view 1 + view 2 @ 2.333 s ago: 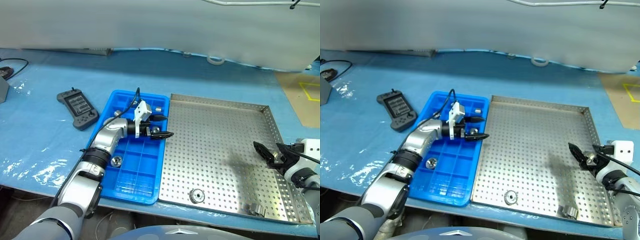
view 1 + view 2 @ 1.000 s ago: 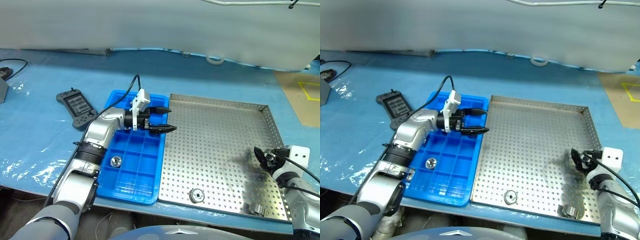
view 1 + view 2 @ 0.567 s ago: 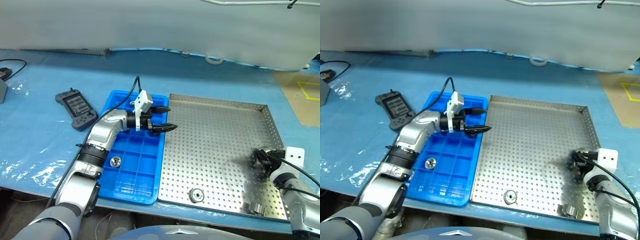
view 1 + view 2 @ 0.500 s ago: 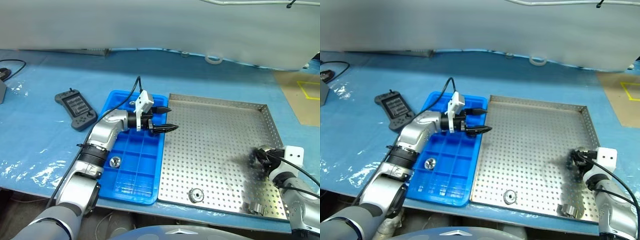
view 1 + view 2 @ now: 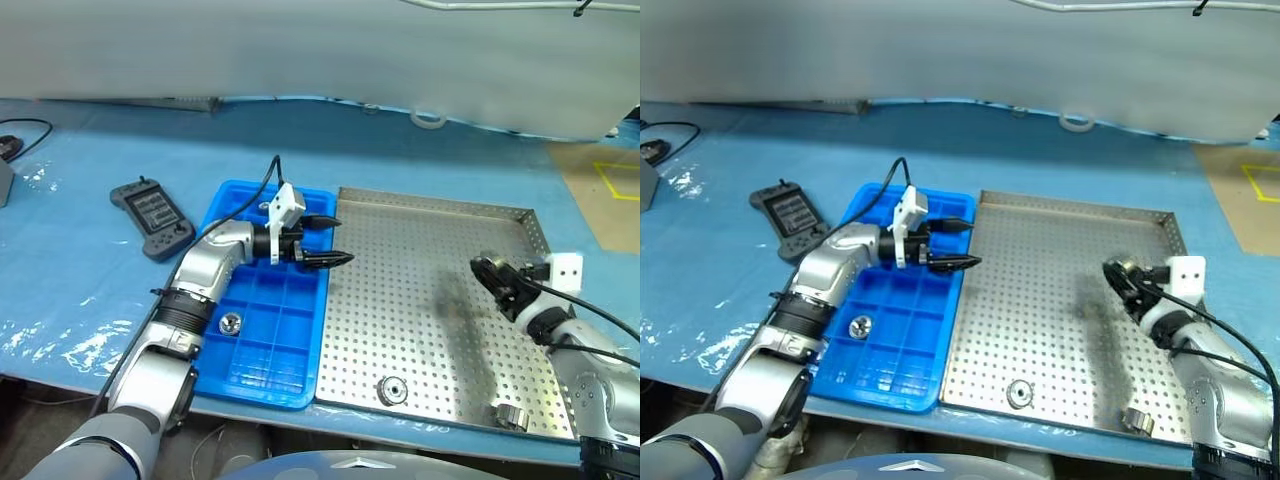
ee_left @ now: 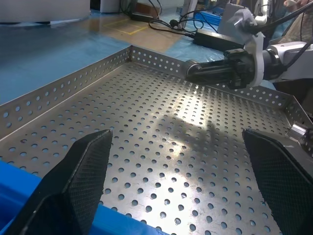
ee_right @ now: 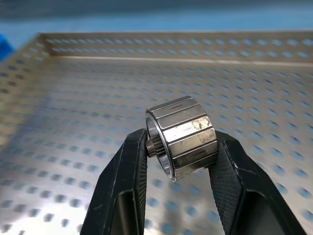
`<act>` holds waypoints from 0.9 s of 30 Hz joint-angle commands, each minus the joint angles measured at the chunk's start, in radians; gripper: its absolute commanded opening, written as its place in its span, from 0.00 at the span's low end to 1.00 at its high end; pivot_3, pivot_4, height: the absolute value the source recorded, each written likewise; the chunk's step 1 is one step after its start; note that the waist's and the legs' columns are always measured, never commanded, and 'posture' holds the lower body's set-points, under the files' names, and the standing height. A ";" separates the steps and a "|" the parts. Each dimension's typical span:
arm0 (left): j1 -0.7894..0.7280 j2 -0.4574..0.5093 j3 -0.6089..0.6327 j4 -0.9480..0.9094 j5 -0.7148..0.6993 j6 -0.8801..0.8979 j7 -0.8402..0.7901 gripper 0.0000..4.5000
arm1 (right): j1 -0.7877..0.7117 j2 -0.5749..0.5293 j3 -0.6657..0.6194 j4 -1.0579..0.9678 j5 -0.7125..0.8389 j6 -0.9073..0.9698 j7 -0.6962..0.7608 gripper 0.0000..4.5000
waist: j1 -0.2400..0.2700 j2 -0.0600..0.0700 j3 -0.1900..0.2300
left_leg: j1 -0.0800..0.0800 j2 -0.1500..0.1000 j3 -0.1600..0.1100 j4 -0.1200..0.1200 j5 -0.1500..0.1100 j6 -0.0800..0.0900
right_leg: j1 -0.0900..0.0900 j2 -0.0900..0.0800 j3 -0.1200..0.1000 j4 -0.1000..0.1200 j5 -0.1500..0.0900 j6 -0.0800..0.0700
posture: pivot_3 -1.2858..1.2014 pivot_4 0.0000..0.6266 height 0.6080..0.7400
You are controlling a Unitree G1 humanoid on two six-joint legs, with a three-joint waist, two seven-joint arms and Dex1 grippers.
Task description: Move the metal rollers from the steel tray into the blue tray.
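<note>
The right gripper [image 7: 178,147] clamped a roller [image 7: 182,134] above the steel tray [image 5: 420,300], off its floor. Two more rollers lay in that tray, one [image 5: 394,391] near the front rim and one [image 5: 511,416] at the front right corner. The left gripper [image 5: 330,240] stood wide open and empty, over the blue tray's [image 5: 265,350] right edge. One roller [image 5: 231,323] sat in a blue compartment. No writing was legible.

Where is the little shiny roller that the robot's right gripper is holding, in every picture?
Left eye view: the held roller sits at the right gripper tip, over the steel tray's right half.
Right eye view: same roller, right of middle.
Left wrist view: too small to tell at the gripper tip.
Right wrist view: roller in the centre, pinched between the black fingers.
Shared landmark: the perforated steel tray.
</note>
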 commanded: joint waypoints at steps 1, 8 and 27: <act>-0.031 0.025 0.035 -0.012 -0.019 -0.015 -0.018 1.00 | -0.055 -0.056 0.000 -0.155 0.144 0.107 0.044 0.38 | 0.000 0.000 0.000 | 0.000 0.000 0.000 0.000 0.000 0.000 | 0.000 0.000 0.000 0.000 0.000 0.000 | 0.39 0.24 1.00; -0.092 0.195 0.169 -0.063 -0.099 0.068 -0.038 1.00 | -0.196 -0.171 0.125 -0.252 0.308 0.267 0.153 0.38 | 0.007 -0.002 0.001 | 0.000 0.001 0.000 0.000 0.001 -0.001 | -0.001 0.001 0.000 0.001 0.000 0.000 | 0.42 0.24 1.00; 0.434 0.371 0.416 -0.727 -0.324 0.458 0.312 1.00 | -0.545 -0.078 0.657 0.140 -0.038 0.027 0.511 0.38 | 0.125 -0.009 0.005 | 0.001 0.002 -0.004 -0.004 0.008 -0.015 | -0.002 0.002 -0.004 0.006 0.000 -0.001 | 0.57 0.24 1.00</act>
